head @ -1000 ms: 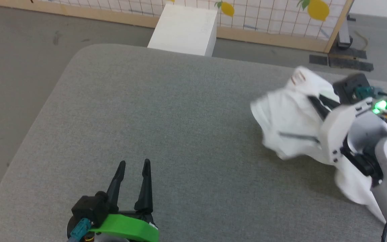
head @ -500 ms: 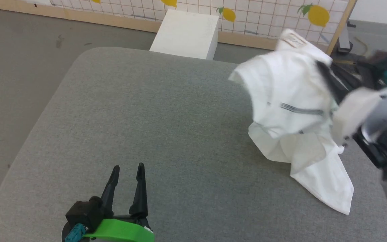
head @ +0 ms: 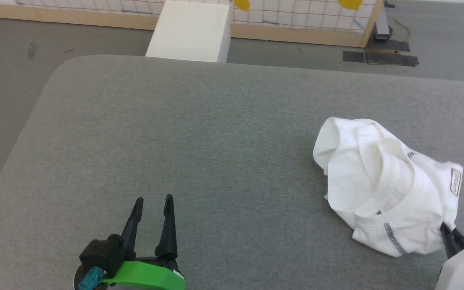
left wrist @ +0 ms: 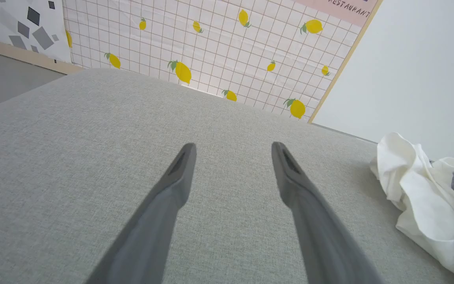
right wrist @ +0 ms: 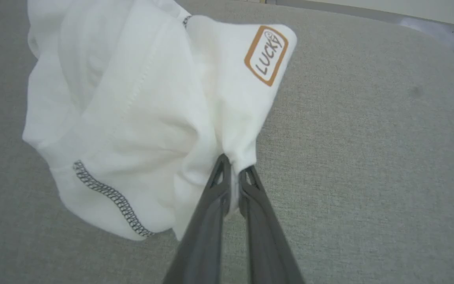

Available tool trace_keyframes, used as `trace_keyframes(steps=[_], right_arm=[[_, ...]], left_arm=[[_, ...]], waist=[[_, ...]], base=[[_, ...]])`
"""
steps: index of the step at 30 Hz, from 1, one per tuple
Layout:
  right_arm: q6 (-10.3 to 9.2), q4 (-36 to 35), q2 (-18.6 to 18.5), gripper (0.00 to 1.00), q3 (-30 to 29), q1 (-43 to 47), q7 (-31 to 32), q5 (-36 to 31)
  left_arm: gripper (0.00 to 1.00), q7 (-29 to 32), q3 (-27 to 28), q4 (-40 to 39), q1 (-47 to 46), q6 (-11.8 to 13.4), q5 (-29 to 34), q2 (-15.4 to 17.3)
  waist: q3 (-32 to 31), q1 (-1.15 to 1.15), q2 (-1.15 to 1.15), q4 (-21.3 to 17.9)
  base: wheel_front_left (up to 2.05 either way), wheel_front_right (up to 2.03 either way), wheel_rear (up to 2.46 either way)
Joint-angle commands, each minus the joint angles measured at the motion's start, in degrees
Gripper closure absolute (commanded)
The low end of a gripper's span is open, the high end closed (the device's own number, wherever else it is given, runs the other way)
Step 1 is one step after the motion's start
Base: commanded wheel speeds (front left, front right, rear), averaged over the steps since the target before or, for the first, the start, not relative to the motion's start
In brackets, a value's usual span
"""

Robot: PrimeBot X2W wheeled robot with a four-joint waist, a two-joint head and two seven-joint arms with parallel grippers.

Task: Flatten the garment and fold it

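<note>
— Right tool (right wrist: 235,171), status?
— Fingers together, clamped on a fold of the white T-shirt (right wrist: 132,118), just below its tan-outlined LUCKY patch (right wrist: 266,55). The shirt lies bunched ahead of the tool on the grey tabletop (head: 199,133).
— Left tool (left wrist: 233,148)?
— Fingers apart above the tabletop, with the T-shirt well off to its right.

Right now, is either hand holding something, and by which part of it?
The right hand pinches the white T-shirt by a bunched fold near its logo patch; the left hand is open, empty.
</note>
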Motion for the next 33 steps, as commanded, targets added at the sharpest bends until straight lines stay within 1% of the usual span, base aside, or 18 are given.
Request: trace_keyframes(steps=[1,2,3,5,6,10,15,18,21,24,27,29,33], right_arm=[[-0.09,-0.3,1.0,1.0,-0.2,0.9,-0.2,-0.9],[-0.09,0.0,1.4,1.0,-0.1,1.3,-0.1,-1.1],[-0.09,0.3,1.6,0.95,0.1,1.5,0.0,-1.6],[-0.09,0.7,2.1,0.5,0.3,1.3,0.1,-1.8],[-0.09,0.8,2.2,0.01,0.4,0.9,0.0,-1.8],[-0.09,-1.2,1.2,0.0,0.9,-1.4,0.4,-1.9],[-0.09,-8.0,-1.0,0.0,2.0,-4.3,3.3,-1.7],[-0.09,-10.9,-2.3,0.0,4.8,-6.0,5.8,-0.6],[-0.09,-11.9,-3.5,0.0,9.3,-8.2,9.4,1.4],[-0.09,-10.4,-5.1,0.0,14.2,-10.7,12.4,3.1],[-0.09,-6.7,-6.3,0.0,19.1,-14.0,15.4,4.3],[-0.09,-3.3,-6.4,0.0,20.6,-16.4,16.7,4.0],[-0.09,5.1,-5.6,0.0,22.3,-20.4,17.2,2.7]], left_arm=[[0.0,-0.2,0.0,0.3,-0.9,-0.3,0.3,-0.1],[0.0,-0.2,-0.1,0.4,-1.0,-0.4,0.4,-0.1],[0.0,-0.2,-0.2,0.7,-1.1,-0.5,0.4,-0.1],[0.0,-0.2,-0.4,1.0,-1.2,-0.6,0.5,-0.1],[0.0,-0.2,-0.4,1.1,-1.2,-0.6,0.5,-0.1],[0.0,-0.2,-0.7,1.8,-1.0,-0.7,0.4,-0.1],[0.0,-0.2,-1.2,2.4,-0.4,-0.7,0.0,-0.1],[0.0,-0.2,-1.3,2.5,0.4,-0.7,-0.2,-0.1],[0.0,-0.2,-1.4,2.6,1.1,-0.7,-0.2,-0.1],[0.0,-0.2,-1.5,2.5,1.2,-0.9,-0.1,-0.1],[0.0,-0.2,-1.8,2.4,0.8,-1.1,0.2,-0.1],[0.0,-0.2,-2.0,2.3,0.3,-1.1,0.3,-0.1],[0.0,-0.2,-2.7,2.2,-1.1,-1.2,0.5,-0.1]], waist=[[0.6,0.0,0.0,-1.6],[0.6,0.0,0.0,-1.9],[0.6,0.0,0.0,-2.3],[0.3,0.0,0.0,-2.7],[0.1,0.0,0.0,-2.8],[-1.3,0.0,0.0,-3.1],[-3.5,0.0,0.0,-2.0],[-4.5,0.0,0.0,-1.0],[-5.0,0.0,0.0,0.0],[-4.6,0.0,0.0,1.1],[-3.5,0.0,0.0,2.3],[-2.6,0.0,0.0,3.2],[-0.6,0.0,0.0,5.2]], base=[[0.0,0.0,0.0],[0.0,0.0,0.0],[0.0,0.0,0.0],[0.0,0.0,0.0],[0.0,0.0,0.0],[0.0,0.0,0.0],[0.0,0.0,0.0],[0.0,0.0,0.0],[0.0,0.0,0.0],[0.0,0.0,0.0],[0.0,0.0,0.0],[0.0,0.0,0.0],[0.0,0.0,0.0]])
